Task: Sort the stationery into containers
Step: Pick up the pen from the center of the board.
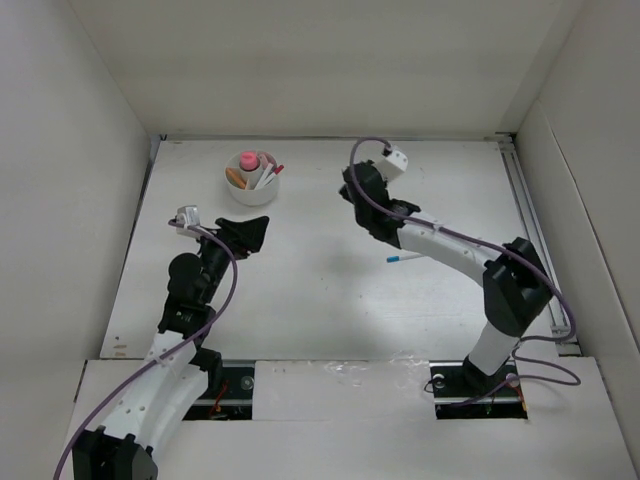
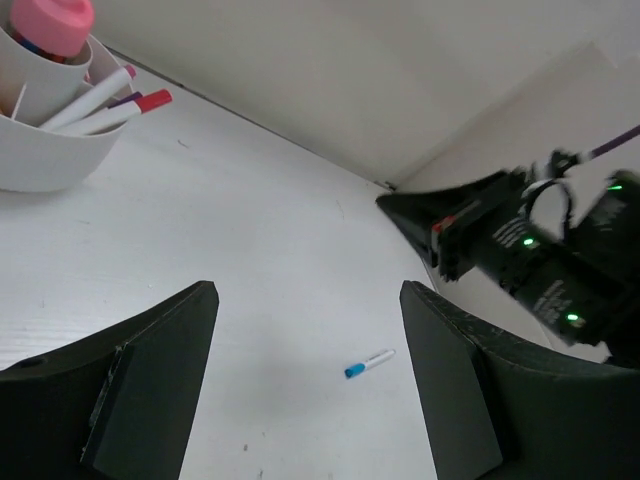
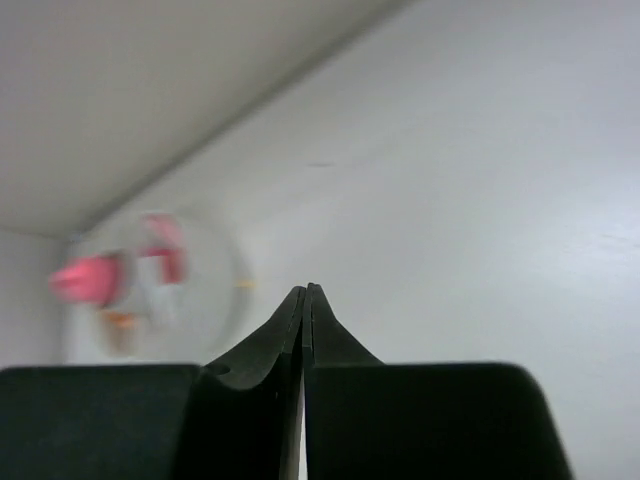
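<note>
Currently we log 1 blue-capped pen (image 1: 405, 258) loose on the table (image 1: 320, 310) just beside the right arm (image 1: 452, 250), well apart from the bowl (image 1: 250, 197); right gripper (image 3: 305, 292) clenched on nothing, left gripper (image 2: 308, 295) spread and empty, so either reach could nudge it rolling or clash arms.

bowl (image 1: 256, 198) white | loose pen (image 1: 400, 258) white, blue-capped | stubby item (image 1: 248, 160) pink-topped
</note>
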`<move>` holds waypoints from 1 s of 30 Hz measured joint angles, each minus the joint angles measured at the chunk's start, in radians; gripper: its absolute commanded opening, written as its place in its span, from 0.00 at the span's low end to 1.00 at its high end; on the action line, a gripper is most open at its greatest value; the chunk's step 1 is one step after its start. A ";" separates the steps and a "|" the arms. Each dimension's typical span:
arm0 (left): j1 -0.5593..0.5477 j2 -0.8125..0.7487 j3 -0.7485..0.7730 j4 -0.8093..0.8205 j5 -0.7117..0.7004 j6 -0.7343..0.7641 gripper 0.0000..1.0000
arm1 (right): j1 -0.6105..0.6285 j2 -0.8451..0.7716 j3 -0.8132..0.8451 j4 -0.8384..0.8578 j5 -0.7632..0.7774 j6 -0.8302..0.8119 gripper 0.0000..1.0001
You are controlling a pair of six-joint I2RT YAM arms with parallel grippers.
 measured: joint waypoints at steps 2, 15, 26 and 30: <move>0.000 0.016 0.000 0.005 0.021 -0.001 0.70 | -0.085 -0.033 -0.111 -0.088 -0.012 0.085 0.00; 0.000 0.058 0.006 0.020 0.061 0.005 0.71 | -0.336 -0.201 -0.465 -0.316 -0.151 0.371 0.57; 0.000 0.128 0.006 0.029 0.072 0.018 0.71 | -0.437 -0.193 -0.489 -0.337 -0.214 0.402 0.54; 0.000 0.127 0.006 0.034 0.074 0.020 0.71 | -0.439 -0.184 -0.485 -0.373 -0.213 0.408 0.38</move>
